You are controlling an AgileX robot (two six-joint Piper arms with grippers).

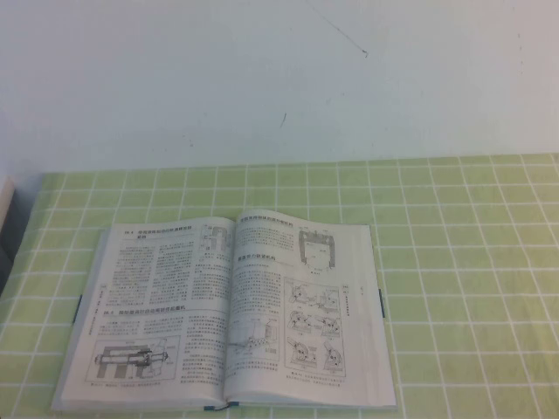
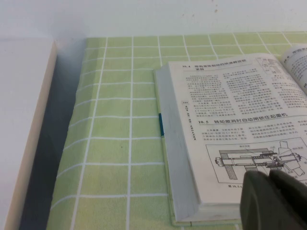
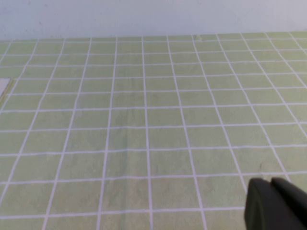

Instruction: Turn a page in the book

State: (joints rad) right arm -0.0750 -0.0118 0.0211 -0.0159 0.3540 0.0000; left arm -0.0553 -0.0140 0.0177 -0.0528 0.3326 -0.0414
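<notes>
The book (image 1: pixel 157 297) lies open and flat on the green checked cloth, near the table's front edge, with a blue ribbon marker (image 1: pixel 220 406) at its spine. The page (image 1: pixel 306 297) is the right-hand leaf, with the U-shaped diagram and the boxed grid of drawings, and it lies flat. Neither gripper shows in the high view. In the left wrist view my left gripper (image 2: pixel 268 173) is shut and empty, held well above the table, short of the book's (image 2: pixel 225 110) front edge. In the right wrist view my right gripper (image 3: pixel 270 182) is shut and empty over bare cloth.
A white wall stands behind the table. A white block (image 2: pixel 24 124) stands at the table's left edge, with a dark gap (image 2: pixel 48 158) beside it. Green checked cloth (image 1: pixel 472 244) stretches to the right of the book.
</notes>
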